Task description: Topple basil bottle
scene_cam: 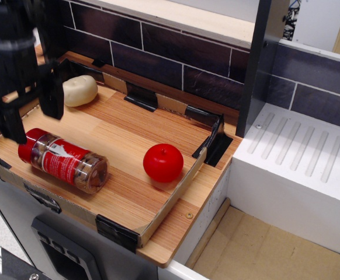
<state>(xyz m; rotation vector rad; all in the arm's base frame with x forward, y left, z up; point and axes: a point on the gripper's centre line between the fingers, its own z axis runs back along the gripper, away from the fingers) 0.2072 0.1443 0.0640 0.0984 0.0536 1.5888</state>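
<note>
The basil bottle (65, 161), a clear jar with a red cap and red-and-white label, lies on its side on the wooden tray (129, 131), cap toward the left edge. My black gripper (31, 121) hangs open above the cap end, its two fingers (50, 99) spread wide and clear of the bottle. Nothing is between the fingers.
A red apple-like ball (163, 163) sits right of the bottle near the tray's right rim. A cream potato-shaped lump (79, 90) lies at the back left, close behind the gripper. A dark tiled wall runs behind; a white ridged drainer (301, 157) stands at the right.
</note>
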